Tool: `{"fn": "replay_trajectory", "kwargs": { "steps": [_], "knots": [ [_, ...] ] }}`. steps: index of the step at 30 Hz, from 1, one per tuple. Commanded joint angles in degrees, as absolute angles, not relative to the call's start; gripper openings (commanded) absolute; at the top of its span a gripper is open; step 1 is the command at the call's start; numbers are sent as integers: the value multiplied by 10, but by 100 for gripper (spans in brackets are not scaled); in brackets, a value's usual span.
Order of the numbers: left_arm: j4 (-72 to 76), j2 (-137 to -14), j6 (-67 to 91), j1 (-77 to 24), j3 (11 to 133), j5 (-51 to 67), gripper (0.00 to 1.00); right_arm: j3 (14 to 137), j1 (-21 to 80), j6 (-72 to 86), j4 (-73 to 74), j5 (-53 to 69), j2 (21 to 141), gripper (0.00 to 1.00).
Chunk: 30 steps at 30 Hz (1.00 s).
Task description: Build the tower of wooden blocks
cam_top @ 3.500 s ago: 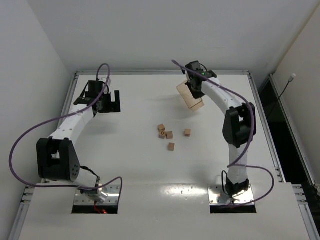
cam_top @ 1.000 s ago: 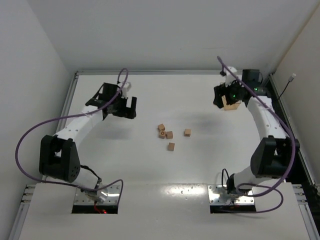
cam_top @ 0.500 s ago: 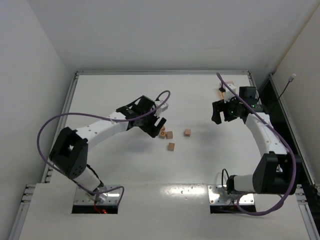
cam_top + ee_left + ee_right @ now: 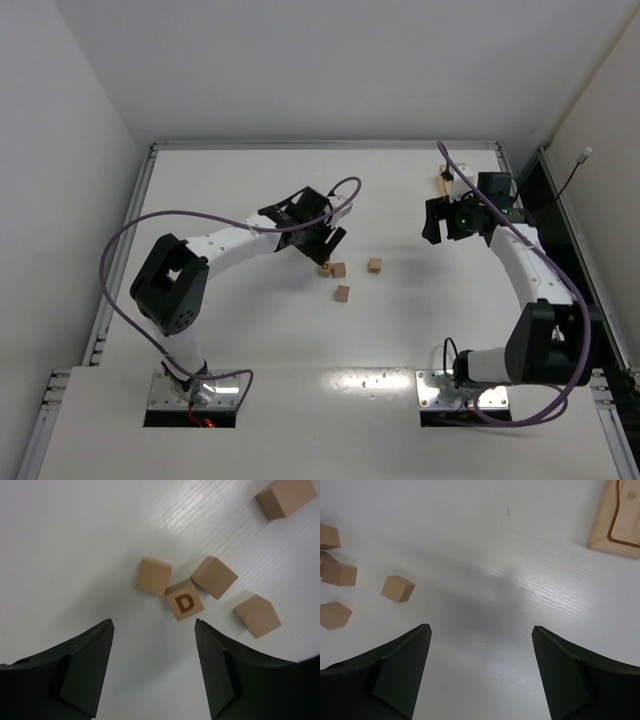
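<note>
My left pincer is spread, with nothing between its fingers, and hangs over bare tabletop near the middle. Just beyond its tips lies the block marked D, letter face up. A plain cube sits against its far left corner and another cube against its far right corner, both so close I cannot tell whether they touch. A fourth block lies apart to the right, and a fifth block lies well beyond, toward the right edge. All the wood blocks rest singly on the tabletop, none on top of another. My right pincer is also spread and grips nothing, hovering over bare tabletop toward the far right corner. The tan tray lies flat past it on the right, and the wood blocks sit off to its left.
</note>
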<state>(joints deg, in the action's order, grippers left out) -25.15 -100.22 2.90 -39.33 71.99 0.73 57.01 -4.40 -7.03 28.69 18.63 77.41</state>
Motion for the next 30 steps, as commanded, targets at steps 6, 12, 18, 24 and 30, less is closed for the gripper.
{"fn": "replay_trajectory", "kwargs": {
  "steps": [6, 12, 18, 24, 30],
  "knots": [
    [-233, -1071, 18, -391, 789, 3, 62, 584, -46, -53, 265, 192, 792, 80],
    [-238, -1111, 18, -381, 811, 13, 62, 590, -46, -53, 265, 192, 802, 80],
    [-238, -1135, 18, -375, 823, 18, 61, 590, -46, -53, 265, 192, 814, 80],
    [-238, -1153, 12, -375, 834, 29, 48, 590, -46, -53, 265, 192, 819, 80],
    [-243, -1158, 2, -375, 839, 40, 47, 590, -46, -53, 260, 192, 819, 80]
  ]
}}
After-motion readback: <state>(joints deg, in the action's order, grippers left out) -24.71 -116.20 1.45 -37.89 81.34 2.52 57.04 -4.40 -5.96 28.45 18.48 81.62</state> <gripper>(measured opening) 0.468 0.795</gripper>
